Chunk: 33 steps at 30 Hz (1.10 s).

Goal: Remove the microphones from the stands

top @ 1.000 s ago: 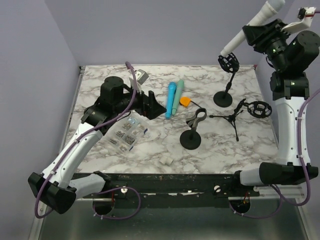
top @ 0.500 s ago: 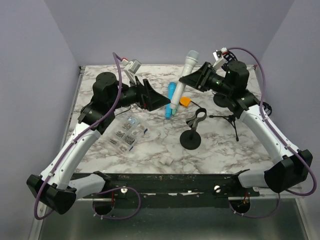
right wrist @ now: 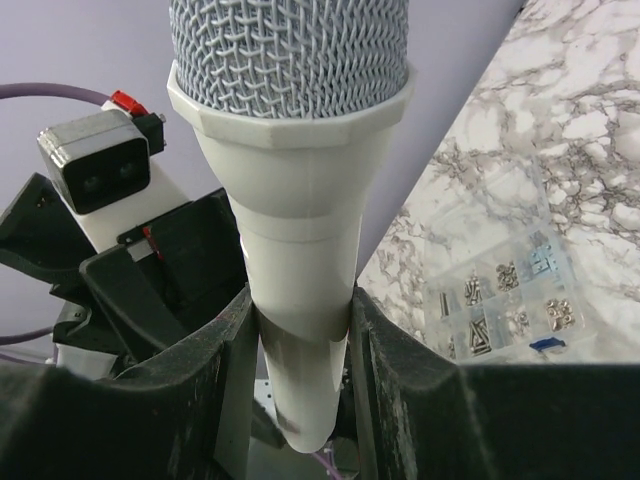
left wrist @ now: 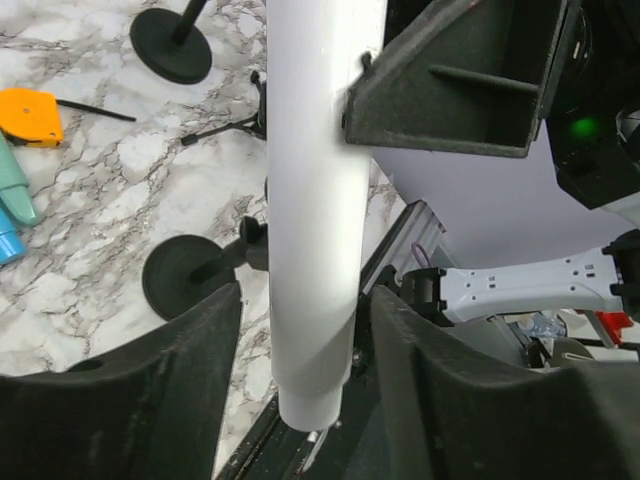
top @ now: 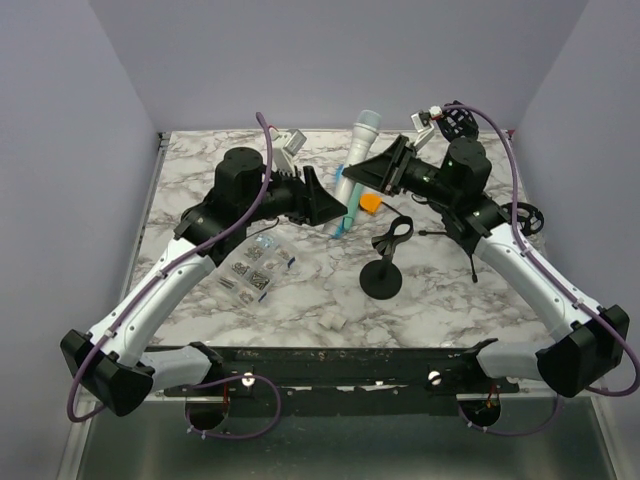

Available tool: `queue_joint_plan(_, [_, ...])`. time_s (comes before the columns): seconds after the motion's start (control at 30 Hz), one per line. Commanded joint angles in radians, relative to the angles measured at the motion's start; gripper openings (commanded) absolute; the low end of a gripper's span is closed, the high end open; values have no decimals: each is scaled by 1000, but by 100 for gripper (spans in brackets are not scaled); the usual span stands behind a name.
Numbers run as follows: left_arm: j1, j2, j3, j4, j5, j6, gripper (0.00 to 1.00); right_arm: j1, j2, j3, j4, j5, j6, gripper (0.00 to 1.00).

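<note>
The right claw [right wrist: 300,335] has its jaws clamped on the white microphone [right wrist: 292,215] just below the collar of the head, one pad on each side of the tapering handle. The left claw [left wrist: 305,305] has its jaws apart and straddles the lower handle near the butt end. A slit of background shows on one side. The other finger lies very close, and whether it touches cannot be told.

In the top view the microphone is held aloft over the rear middle of the tabletop [top: 300,305], head uppermost and tilted. It is free of every stand in view. The clip stand [top: 384,262] and the tripod stand [top: 463,236] sit lower, toward the right arm's side, and neither touches it. Teal markers [top: 350,212], an orange object [top: 370,203] and a parts box [top: 254,266] lie beneath and beside the two claws.

Handling, as judged:
- **Body:** it looks rigid and smooth, so it will not yield to the pads but may slide along its taper.
- **Weight:** it probably sits toward the head.
- **Weak point:** the mesh grille [right wrist: 290,45] looks the one part liable to dent.
- **Hold:** it belongs on the plain handle, across its width, never on the mesh.
</note>
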Motion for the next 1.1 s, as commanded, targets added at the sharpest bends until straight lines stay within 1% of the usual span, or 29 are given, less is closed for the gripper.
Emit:
queue_joint_plan(0.0, [-7,32,64,-32,-49,43,47,22,-12,-13,53,-10,21,24])
queue_joint_plan(0.07, [-7,50,79,-35,-44,48,44,26,-7,-12,57,-9,21,24])
queue_joint_plan(0.13, [-7,66,90,-35,-41,56,39,27,0,-6,55,-9,18,24])
queue_joint_plan(0.17, [-7,72,93,-34,-41,60,33,28,4,-1,53,-9,14,24])
queue_joint_plan(0.2, [-7,77,97,-34,-44,68,24,28,10,3,48,-9,4,27])
queue_joint_plan(0.23, [-7,81,100,-37,-52,76,14,27,14,15,31,-3,-11,36])
queue_joint_plan(0.27, [-6,84,104,-48,-72,87,0,28,18,29,2,13,-43,46])
queue_joint_plan(0.3, [-1,91,110,-58,-93,96,0,27,21,56,-61,51,-74,61])
queue_joint_plan(0.33, [4,97,115,-68,-99,109,0,28,27,94,-123,96,-128,73])
queue_joint_plan(0.37, [14,108,122,-78,-102,118,0,28,33,132,-221,160,-174,82])
queue_joint_plan(0.4, [24,120,131,-97,-106,123,0,28,43,180,-289,215,-227,88])
queue_joint_plan(0.47, [59,152,147,-133,-130,127,0,28,50,253,-411,355,-308,94])
queue_joint_plan(0.53, [96,191,139,-141,-138,134,0,28,43,295,-480,479,-366,99])
queue_joint_plan(0.63, [140,263,138,-145,-194,147,0,28,15,326,-527,647,-432,100])
queue_joint_plan(0.7, [158,359,188,-187,-240,161,0,27,-15,320,-529,721,-457,100])
queue_joint_plan(0.77, [163,485,279,-245,-285,177,0,26,-51,296,-508,756,-474,100])
queue_joint_plan(0.83, [165,594,336,-257,-304,179,0,25,-89,266,-479,774,-486,100])
queue_joint_plan(0.93, [169,691,381,-263,-309,143,0,26,-139,230,-467,796,-503,100])
queue_joint_plan(1.07, [172,758,384,-254,-314,103,0,27,-193,199,-492,857,-525,100])
